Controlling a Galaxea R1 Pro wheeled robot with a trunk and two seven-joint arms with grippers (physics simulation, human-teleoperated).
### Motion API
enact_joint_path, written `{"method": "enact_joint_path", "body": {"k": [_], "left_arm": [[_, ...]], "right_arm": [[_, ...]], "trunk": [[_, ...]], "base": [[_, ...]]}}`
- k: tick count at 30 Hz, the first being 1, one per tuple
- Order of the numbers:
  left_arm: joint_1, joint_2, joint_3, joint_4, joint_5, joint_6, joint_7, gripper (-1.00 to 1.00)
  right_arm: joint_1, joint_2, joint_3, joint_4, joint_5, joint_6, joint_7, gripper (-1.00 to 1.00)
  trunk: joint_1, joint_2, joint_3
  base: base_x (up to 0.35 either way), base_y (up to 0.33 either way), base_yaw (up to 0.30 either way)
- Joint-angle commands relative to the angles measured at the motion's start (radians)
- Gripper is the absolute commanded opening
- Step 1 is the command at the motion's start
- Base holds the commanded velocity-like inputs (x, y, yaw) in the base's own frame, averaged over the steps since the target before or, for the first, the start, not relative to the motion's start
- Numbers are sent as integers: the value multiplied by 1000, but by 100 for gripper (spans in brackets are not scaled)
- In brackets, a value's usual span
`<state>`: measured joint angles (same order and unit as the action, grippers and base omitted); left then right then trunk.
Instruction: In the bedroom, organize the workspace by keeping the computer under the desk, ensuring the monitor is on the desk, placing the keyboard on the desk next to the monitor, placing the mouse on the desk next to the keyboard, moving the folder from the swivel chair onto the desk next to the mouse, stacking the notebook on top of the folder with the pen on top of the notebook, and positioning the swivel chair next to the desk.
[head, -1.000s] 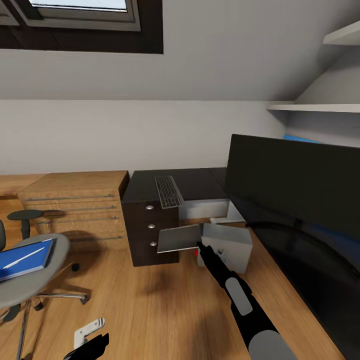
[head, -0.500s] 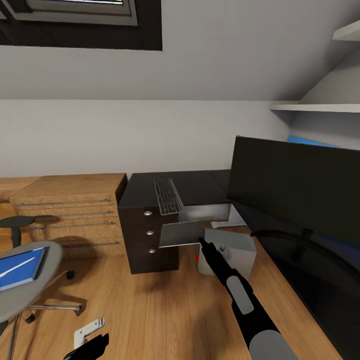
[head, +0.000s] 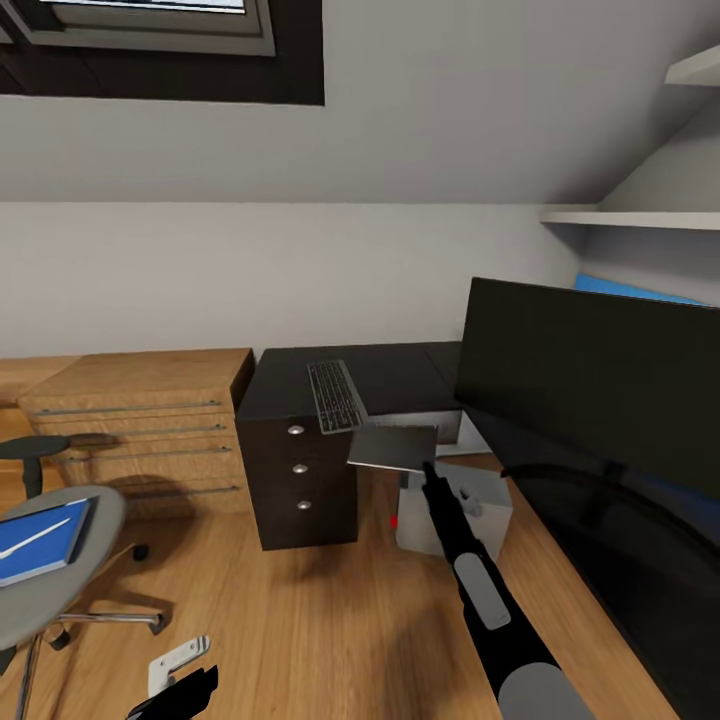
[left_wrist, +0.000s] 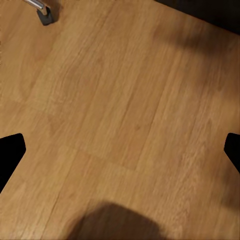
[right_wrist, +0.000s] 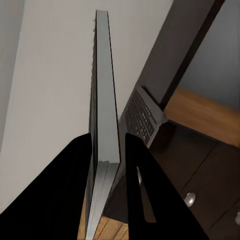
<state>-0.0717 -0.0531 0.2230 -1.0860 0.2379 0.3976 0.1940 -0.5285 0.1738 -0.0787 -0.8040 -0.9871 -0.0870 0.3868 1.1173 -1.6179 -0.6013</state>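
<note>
Right arm stretched forward, black with grey segments; right gripper (head: 424, 466) clamped on a thin flat silvery-grey panel (head: 393, 447), black fingers (right_wrist: 80, 165) pressed on both its faces. Left gripper (head: 175, 692) low by the body, pointing down, fingertips (left_wrist: 11, 150) spread wide, holding nothing.

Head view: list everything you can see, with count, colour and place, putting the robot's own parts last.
monitor: one, black, on the desk at right
desk: one, black top, right edge
keyboard: one, dark grey keys, on the drawer unit
drawer unit: one, dark brown, centre
computer: one, light grey, on the floor by the desk
drawer chest: one, light wood, left
swivel chair: one, grey, lower left
blue folder: one, on the chair seat
pen: one, white, on the folder
thin slab: one, grey, held up
right gripper: black, shut on the slab
left gripper: black, open over the floor
</note>
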Motion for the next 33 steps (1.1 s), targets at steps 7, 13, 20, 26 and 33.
{"method": "enact_joint_path", "body": {"k": [7,13,20,26,33], "left_arm": [[0,-1,1,-2,11,5,5,100],[0,-1,1,-2,11,4,5,100],[0,-1,1,-2,11,4,5,100],[0,-1,1,-2,11,4,5,100],[0,-1,1,-2,11,4,5,100]], "right_arm": [[-1,1,-4,3,-46,-18,7,-100],[-1,1,-7,2,-213,-19,2,-100],[-1,1,-7,2,-263,-19,1,-100],[-1,1,-7,3,-267,-19,0,-100],[-1,1,-7,18,-267,-24,-4,-100]], "trunk": [[-12,21,8],[-12,21,8],[-12,21,8],[-12,21,8],[-12,21,8]], "base": [[0,0,0],[102,0,0],[285,0,0],[295,0,0],[313,0,0]]}}
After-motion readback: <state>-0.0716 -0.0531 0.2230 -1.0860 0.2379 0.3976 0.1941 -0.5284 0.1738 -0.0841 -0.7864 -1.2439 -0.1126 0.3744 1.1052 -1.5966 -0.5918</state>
